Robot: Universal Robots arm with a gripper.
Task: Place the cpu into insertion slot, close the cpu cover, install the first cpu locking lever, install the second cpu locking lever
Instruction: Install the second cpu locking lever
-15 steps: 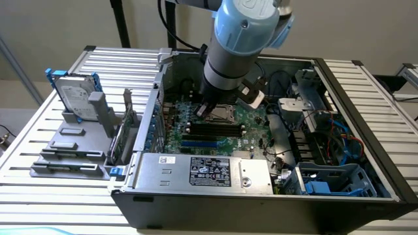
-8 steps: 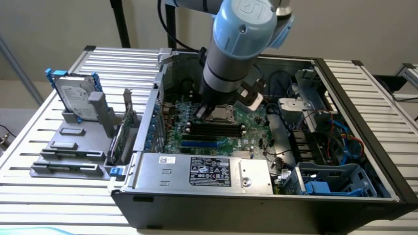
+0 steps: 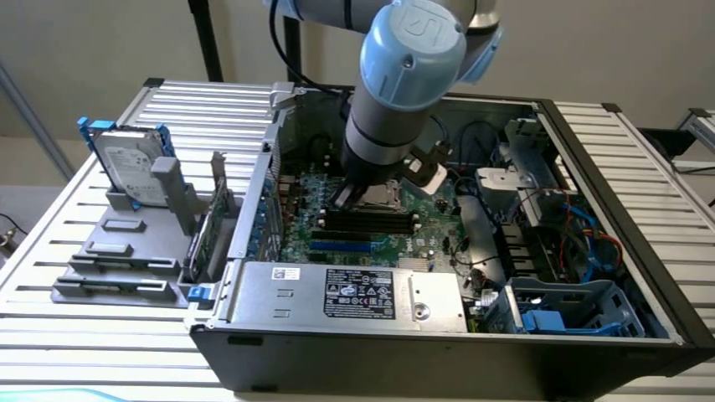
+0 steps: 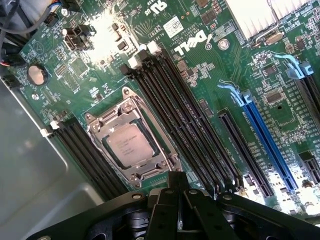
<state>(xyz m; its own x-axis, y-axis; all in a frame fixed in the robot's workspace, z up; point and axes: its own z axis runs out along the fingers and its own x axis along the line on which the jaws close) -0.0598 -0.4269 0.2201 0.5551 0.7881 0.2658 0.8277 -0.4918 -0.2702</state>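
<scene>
Black fingers [image 4: 177, 182] sit pressed together, empty, just beside the socket. Reaching down at a slant into the open computer case [image 3: 625, 276], the arm [image 3: 391, 100] leans over the green board [image 4: 200, 80]. Its cpu [image 4: 131, 144] lies seated in the insertion slot [image 4: 172, 161], framed by the cpu cover [image 4: 107, 120], beside long black memory slots [image 4: 185, 125].

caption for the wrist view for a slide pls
Shut gripper above the cpu seated under its cpu cover.

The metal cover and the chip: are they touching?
Touching. In the wrist view the cover lies closed flat on the chip, its frame overlapping the chip's edges.
</scene>
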